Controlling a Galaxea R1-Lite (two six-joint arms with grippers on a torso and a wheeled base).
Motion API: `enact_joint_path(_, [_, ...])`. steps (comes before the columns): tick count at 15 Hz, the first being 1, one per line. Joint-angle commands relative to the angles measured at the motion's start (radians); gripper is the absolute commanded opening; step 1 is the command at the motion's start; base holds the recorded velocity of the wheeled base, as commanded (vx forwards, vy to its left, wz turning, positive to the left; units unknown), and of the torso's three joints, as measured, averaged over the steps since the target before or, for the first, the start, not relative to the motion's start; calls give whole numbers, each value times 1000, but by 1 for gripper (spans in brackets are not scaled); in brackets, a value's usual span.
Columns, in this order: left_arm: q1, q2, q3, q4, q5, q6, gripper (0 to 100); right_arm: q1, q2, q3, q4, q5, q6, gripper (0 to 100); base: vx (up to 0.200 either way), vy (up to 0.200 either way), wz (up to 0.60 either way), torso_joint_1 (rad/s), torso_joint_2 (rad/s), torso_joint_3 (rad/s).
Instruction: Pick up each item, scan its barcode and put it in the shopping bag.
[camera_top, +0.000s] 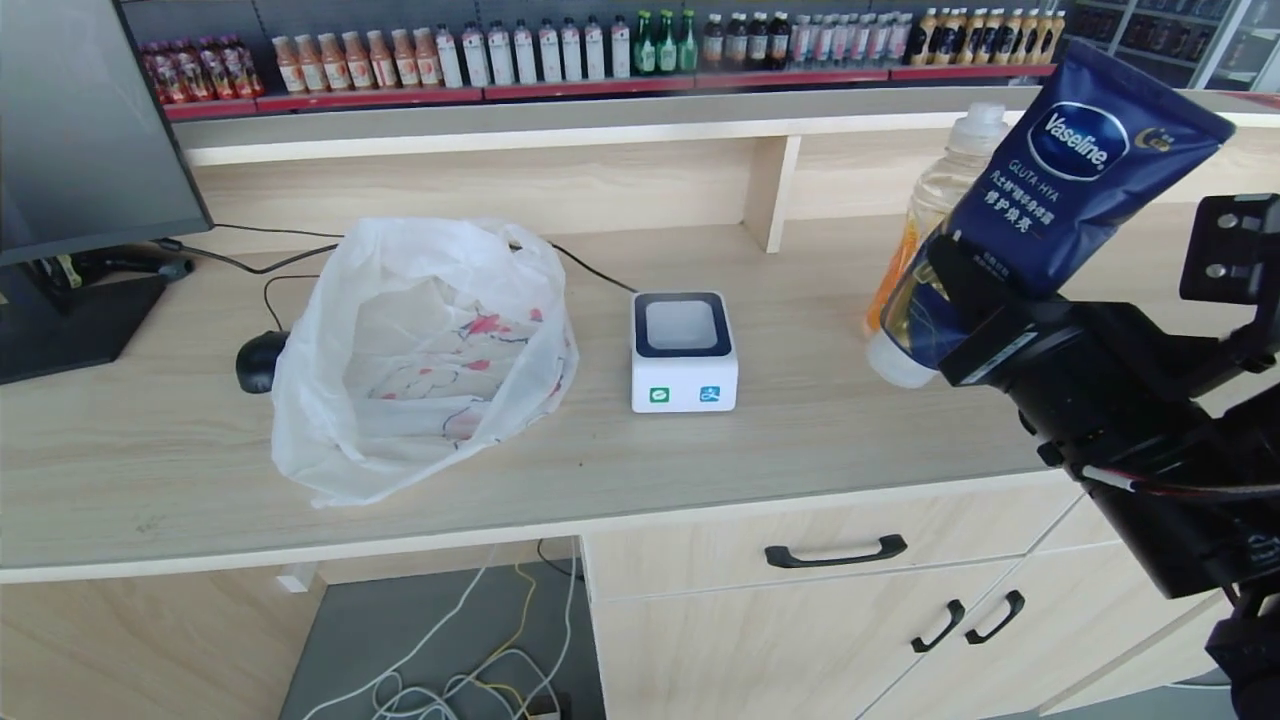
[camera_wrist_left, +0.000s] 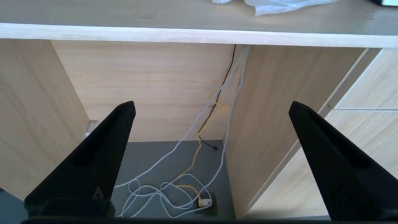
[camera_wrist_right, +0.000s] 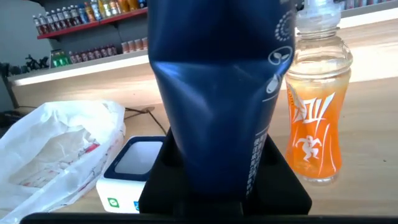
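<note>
Looking from the head view first, the right gripper (camera_top: 985, 310) is squeezing a blue lotion tube (camera_top: 1085, 165). It holds the tube up in the air, to the right of the scanner (camera_top: 684, 350) and higher than it. The tube is long and it leans. Its flat sealed end points up and away from the scanner, and its white cap end points down toward the scanner's side. An orange drink bottle (camera_top: 935, 200) stands on the counter (camera_top: 850, 440) behind the tube, also right of the scanner. The shopping bag (camera_top: 420, 350) sits open on the scanner's left, near it but not touching.

I think the pick-up is done for this tube and the scan step is in hand. The tube needs to come over the scanner's glass top with its barcode facing the glass. I cannot see the barcode, so the tube may need a turn first.

In the left wrist view, the left gripper (camera_wrist_left: 211, 109) has its two fingers spread wide with nothing between them. It hangs lower than the scanner, in front of the counter's edge. Cables (camera_wrist_left: 186, 180) lie on the floor beyond it.

In the right wrist view, the tube stands big and close, gripped tight at its lower part and creased in the middle. The scanner is beyond it. The bag lies on one side of the scanner, and the drink bottle stands on the other side, just beside the tube.
</note>
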Motion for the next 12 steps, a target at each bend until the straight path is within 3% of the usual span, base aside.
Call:
enact_joint_path(1, [0, 0, 0, 0, 0, 0, 100, -1, 11, -2, -2, 1, -2, 0, 0, 0, 0, 0, 0, 0])
enact_joint_path(12, [0, 0, 0, 0, 0, 0, 100, 14, 91, -134, -2, 6, 11, 0, 0, 0, 0, 0, 0, 0])
